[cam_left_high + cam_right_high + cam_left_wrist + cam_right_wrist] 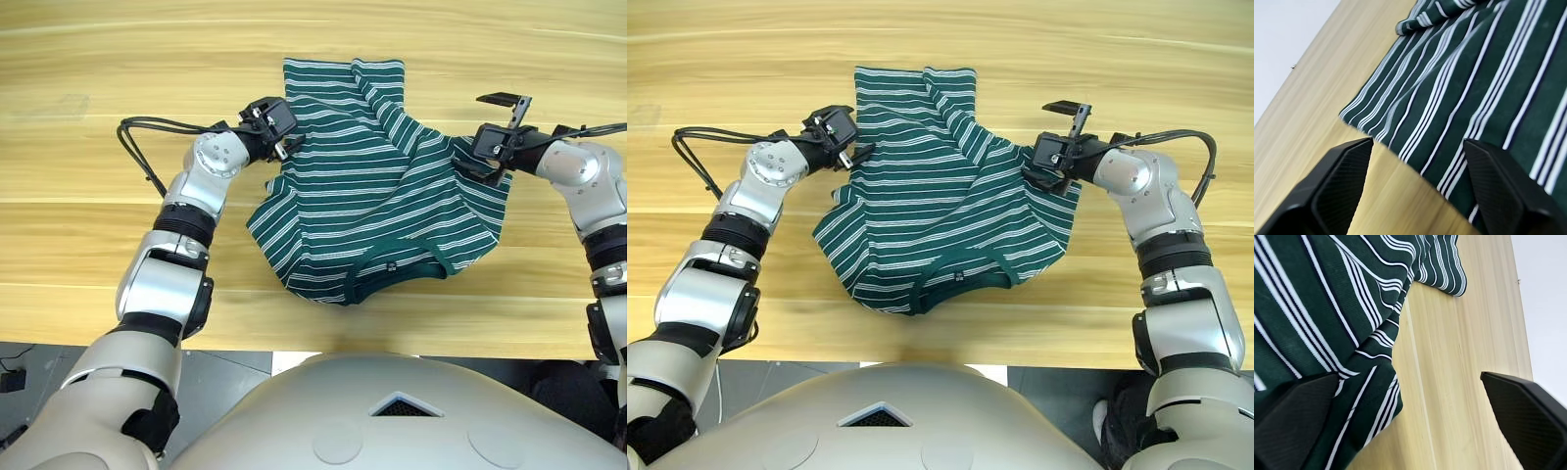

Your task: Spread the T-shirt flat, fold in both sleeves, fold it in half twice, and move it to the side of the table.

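Note:
A dark green T-shirt [377, 196] with thin white stripes lies rumpled in the middle of the wooden table [88, 245], its collar [392, 266] toward me and folds bunched on its right half. My left gripper [281, 145] is at the shirt's left edge. In the left wrist view this gripper [1418, 147] is open, with the shirt's edge [1400, 147] and bare wood between its fingers. My right gripper [1043, 166] is at the shirt's right edge. It is open too [1409, 377], one finger [1293, 426] over the cloth and the other [1528, 421] over bare table.
The table's front edge [147, 345] runs just before me. Bare wood lies to the left, right and far side of the shirt. Black cables [137, 147] loop out from the left wrist, and another cable [1200, 157] arcs from the right wrist.

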`<state>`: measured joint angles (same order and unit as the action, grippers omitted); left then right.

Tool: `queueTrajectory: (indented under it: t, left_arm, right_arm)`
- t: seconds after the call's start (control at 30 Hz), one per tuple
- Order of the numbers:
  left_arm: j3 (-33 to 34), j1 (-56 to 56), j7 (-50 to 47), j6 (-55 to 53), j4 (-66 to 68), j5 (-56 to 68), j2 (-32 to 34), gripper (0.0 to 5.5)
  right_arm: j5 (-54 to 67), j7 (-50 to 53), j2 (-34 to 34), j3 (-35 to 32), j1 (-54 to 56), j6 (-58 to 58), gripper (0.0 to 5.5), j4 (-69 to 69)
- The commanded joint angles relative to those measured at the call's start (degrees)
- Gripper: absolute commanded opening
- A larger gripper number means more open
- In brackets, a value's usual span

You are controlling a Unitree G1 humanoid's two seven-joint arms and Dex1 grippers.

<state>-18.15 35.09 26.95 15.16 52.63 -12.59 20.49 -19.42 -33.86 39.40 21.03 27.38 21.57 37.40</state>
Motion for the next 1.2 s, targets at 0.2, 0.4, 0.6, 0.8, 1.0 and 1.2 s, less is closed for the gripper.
queueTrajectory:
  t: [0.2,0.4,0.6,0.8,1.0,1.2]
  left_arm:
    - [0.98,-2.2,1.42,3.89,1.56,-0.84,1.9,3.43]
    - [8.74,-14.84,8.19,-1.0,-22.53,4.37,15.02,3.43]
    - [11.1,-24.61,9.41,-8.71,-39.37,6.76,15.93,3.43]
    - [10.75,-26.31,8.72,-10.76,-40.36,6.22,14.41,3.43]
    - [11.45,-14.59,4.72,-9.57,-31.22,6.31,9.54,3.43]
    - [3.8,7.29,-3.29,-3.61,-2.04,-2.53,-1.86,3.43]
  right_arm:
    - [-0.16,-1.75,1.1,-0.41,-7.01,-0.73,5.38,-2.16]
    - [3.43,-2.53,5.36,-4.75,-17.72,-2.66,5.38,-11.94]
    - [3.82,-3.93,5.32,-5.03,-20.85,-5.66,5.38,-17.9]
    - [3.63,-4.72,4.95,-4.55,-21.88,-6.8,5.38,-20.47]
    - [3.28,-4.25,4.55,-4.63,-21.51,-7.2,5.38,-19.7]
    - [2.8,-3.47,3.26,-4.2,-19.67,-6.69,5.38,-18.28]
